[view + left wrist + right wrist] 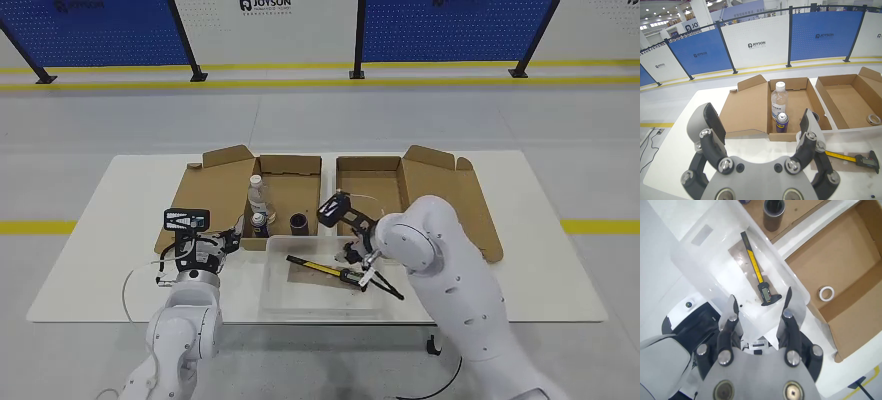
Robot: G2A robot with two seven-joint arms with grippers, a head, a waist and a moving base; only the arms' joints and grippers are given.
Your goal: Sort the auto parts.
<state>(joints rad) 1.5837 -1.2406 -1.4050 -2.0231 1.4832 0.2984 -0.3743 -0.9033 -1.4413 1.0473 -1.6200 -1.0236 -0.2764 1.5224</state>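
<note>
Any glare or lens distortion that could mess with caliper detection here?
Right wrist view: glare streaks on the clear bin walls beside the caliper, itself unobscured. Left wrist view: fisheye bows the fence. Top view: even light, soft shadows.

The left tool (758, 111), spread wide, faces a cardboard box (800, 98) holding a bottle (779, 102) and spray can (782, 123).

Bright even overhead light, faint shadows, wrist-view edges bowed
</note>
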